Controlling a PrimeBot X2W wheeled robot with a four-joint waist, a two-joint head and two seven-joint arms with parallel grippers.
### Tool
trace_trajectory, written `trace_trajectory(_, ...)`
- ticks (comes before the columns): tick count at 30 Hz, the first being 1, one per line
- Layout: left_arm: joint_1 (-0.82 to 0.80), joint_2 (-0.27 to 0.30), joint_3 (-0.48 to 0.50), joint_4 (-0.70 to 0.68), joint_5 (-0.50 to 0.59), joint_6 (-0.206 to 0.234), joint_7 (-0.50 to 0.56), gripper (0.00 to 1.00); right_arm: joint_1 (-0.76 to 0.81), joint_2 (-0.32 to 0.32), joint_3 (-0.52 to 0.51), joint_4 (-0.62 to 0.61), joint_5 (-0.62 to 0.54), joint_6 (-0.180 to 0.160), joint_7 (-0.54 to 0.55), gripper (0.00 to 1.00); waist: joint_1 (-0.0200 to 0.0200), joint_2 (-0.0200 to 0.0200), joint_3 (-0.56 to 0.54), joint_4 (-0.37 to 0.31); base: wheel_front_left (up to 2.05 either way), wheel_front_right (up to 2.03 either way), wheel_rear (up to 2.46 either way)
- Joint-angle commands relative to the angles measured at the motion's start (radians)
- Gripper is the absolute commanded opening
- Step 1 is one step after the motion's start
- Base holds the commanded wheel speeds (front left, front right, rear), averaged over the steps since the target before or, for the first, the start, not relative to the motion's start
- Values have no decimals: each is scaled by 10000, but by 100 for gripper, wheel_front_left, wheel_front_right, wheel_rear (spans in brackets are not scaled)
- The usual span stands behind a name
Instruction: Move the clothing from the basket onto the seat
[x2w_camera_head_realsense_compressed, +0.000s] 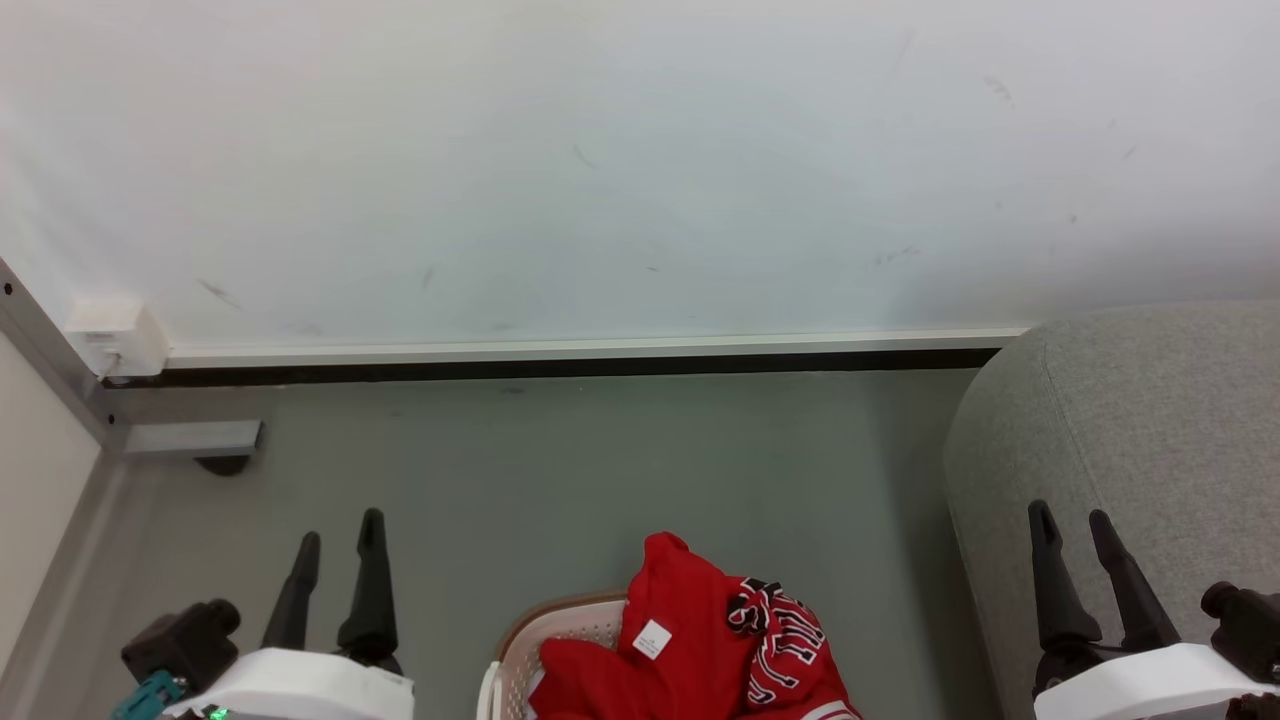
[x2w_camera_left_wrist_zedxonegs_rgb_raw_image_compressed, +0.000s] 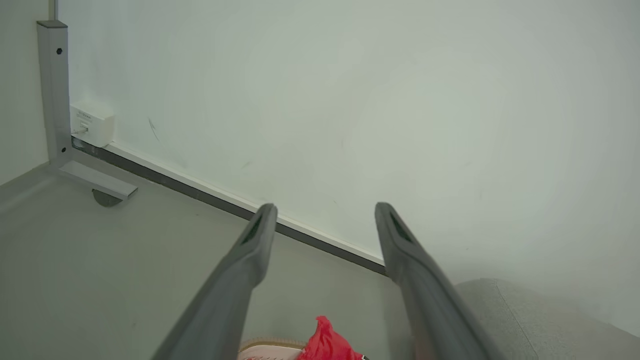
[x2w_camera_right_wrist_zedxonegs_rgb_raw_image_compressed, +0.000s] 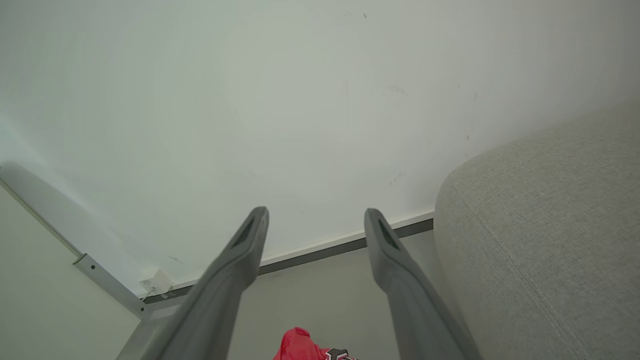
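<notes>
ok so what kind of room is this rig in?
Probably an indoor test room staged as a home corner: scuffed white wall, bare grey floor, grey upholstered seat, and a laundry basket of red clothing.

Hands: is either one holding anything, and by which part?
Nothing is held. The left hand and right hand are both open and empty; the clothing lies in the basket, untouched.

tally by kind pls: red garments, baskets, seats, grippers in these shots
red garments: 2, as far as shows: plain garment, lettered jersey
basket: 1
seat: 1
grippers: 2, left gripper and right gripper, fingers apart on both
total: 6
</notes>
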Motion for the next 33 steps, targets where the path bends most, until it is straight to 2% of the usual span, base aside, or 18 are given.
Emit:
trace_trajectory(1,-41,140,-62,-85,384,50,-93,100,-235,-57,1,17,-312,-11,-116,100,0,0,-2,1,0,0,0)
trace_trajectory(7,-13,234,-223,-65,914,188,-268,100,-305,-32,106,117,-959,-12,-281,100,0,0,-22,-1,0,0,0)
trace_trajectory(33,121,175,-323,24,3022,37,-875,100,-352,14,323,358,-3109,-16,-882,100,-1,0,-146,-66,0,0,0)
